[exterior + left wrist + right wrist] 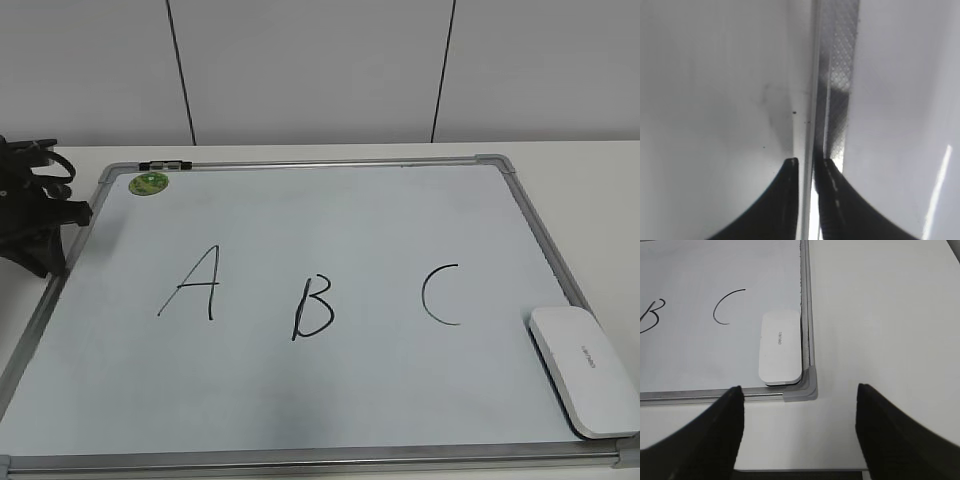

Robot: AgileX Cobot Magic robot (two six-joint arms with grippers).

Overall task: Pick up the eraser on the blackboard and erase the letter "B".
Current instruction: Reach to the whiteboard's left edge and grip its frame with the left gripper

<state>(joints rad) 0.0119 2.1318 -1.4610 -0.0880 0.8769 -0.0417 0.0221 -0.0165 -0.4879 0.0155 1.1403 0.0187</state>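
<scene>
The blackboard (350,220) lies flat with black letters A, B and C. The letter "B" (312,308) is in the middle; it also shows at the left edge of the right wrist view (650,317). The white eraser (585,370) lies on the board's near right corner, against the frame (781,346). My right gripper (800,386) is open and empty, over the table just in front of that corner, and it is out of the exterior view. My left gripper (62,240) is at the board's left edge, its jaws (807,161) nearly closed at the frame rail.
A small green round magnet (148,183) sits at the board's far left corner, beside a black clip (163,165) on the top frame. The letter A (192,283) is left of B and C (440,295) is right of it. White table surrounds the board.
</scene>
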